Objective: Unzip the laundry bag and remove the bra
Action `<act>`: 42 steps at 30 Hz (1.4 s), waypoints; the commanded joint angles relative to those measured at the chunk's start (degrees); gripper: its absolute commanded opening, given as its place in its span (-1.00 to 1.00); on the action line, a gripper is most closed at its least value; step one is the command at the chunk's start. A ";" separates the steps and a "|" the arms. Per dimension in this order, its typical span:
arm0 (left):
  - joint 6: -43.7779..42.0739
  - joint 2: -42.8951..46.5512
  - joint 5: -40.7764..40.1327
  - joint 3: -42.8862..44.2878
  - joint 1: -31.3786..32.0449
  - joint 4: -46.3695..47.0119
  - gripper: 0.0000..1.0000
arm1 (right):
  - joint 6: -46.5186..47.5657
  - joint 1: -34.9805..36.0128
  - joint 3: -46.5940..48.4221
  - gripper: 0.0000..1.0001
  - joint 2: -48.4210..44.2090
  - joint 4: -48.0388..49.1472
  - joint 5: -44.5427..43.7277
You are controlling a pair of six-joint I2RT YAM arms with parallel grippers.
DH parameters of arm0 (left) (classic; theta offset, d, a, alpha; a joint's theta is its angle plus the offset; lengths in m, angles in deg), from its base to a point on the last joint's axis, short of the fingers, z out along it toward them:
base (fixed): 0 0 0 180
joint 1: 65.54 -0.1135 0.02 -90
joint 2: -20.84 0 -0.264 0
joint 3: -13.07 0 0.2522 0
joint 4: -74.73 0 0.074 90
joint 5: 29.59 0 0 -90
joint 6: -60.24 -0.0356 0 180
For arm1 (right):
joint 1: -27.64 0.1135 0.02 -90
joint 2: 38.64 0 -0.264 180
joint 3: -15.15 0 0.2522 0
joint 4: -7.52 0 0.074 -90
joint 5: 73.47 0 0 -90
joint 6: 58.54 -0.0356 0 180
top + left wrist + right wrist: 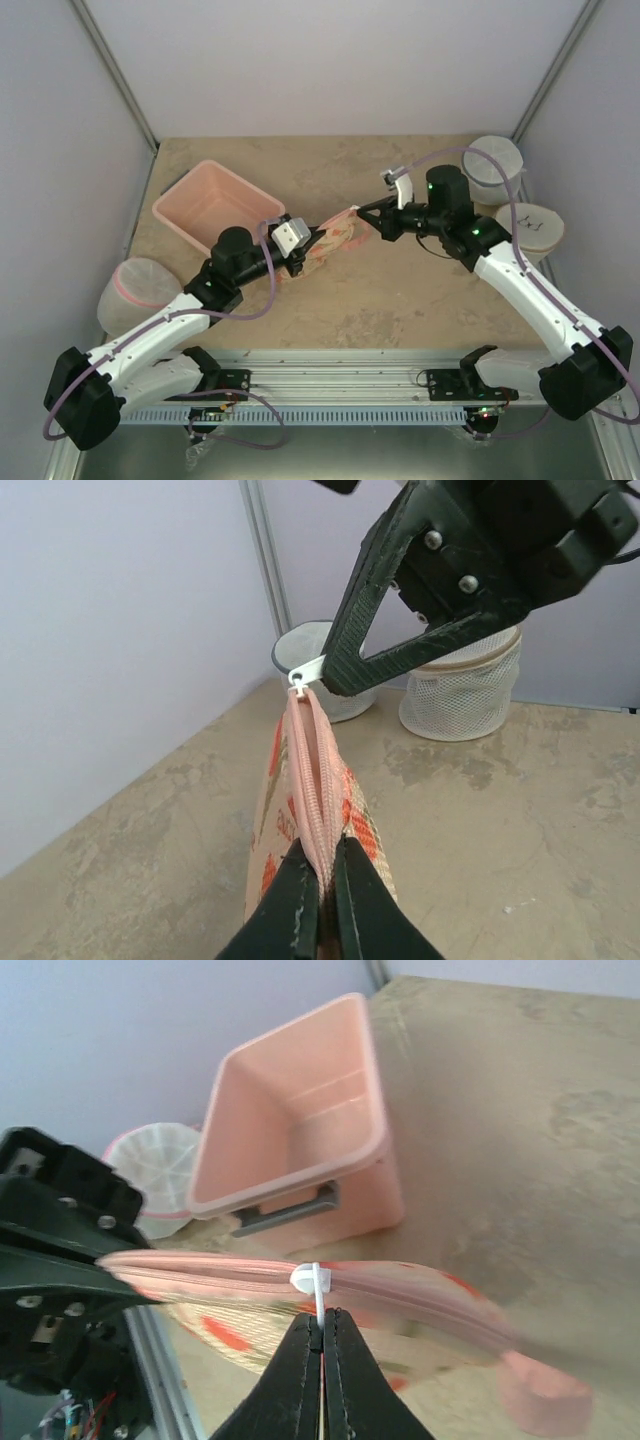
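- Table (pixel 420 300): the work surface, with the pink tub (pixel 245 183) at its rear left.
- Laundry bag (pixel 335 238): held stretched between both arms near the centre, just beside the tub. The zip is seen open between the two grips. The bra is not visible and is judged to be inside.
- Left gripper (pixel 322 855): fingers pinched tight on the bag's zip edge as an anchor.
- Right gripper (pixel 322 1325): fingers clamped on the zipper pull (pixel 312 1285).
- Step judged: unzipping well under way. Next, the pull must be drawn further along the teeth with the fabric kept taut.

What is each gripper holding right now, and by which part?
Left gripper pinches the laundry bag by its zipper edge; right gripper holds its white zipper pull.
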 commanded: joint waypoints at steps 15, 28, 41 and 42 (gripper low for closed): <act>8.87 1.81 -0.12 -5.31 -0.89 4.61 -1.00 | 3.06 -15.25 -3.95 -0.99 -4.00 1.91 11.83; -7.12 4.16 6.34 -5.89 -2.38 -7.47 0.40 | -1.50 -2.08 -2.57 -0.99 -1.23 5.33 4.80; 1.52 4.04 2.64 -3.29 -2.52 -4.61 0.47 | -0.83 6.75 -2.54 -0.99 3.95 7.09 4.50; 0.84 3.95 1.61 -3.58 -2.47 -4.33 0.36 | -0.47 7.12 -2.49 -0.99 4.22 6.84 4.88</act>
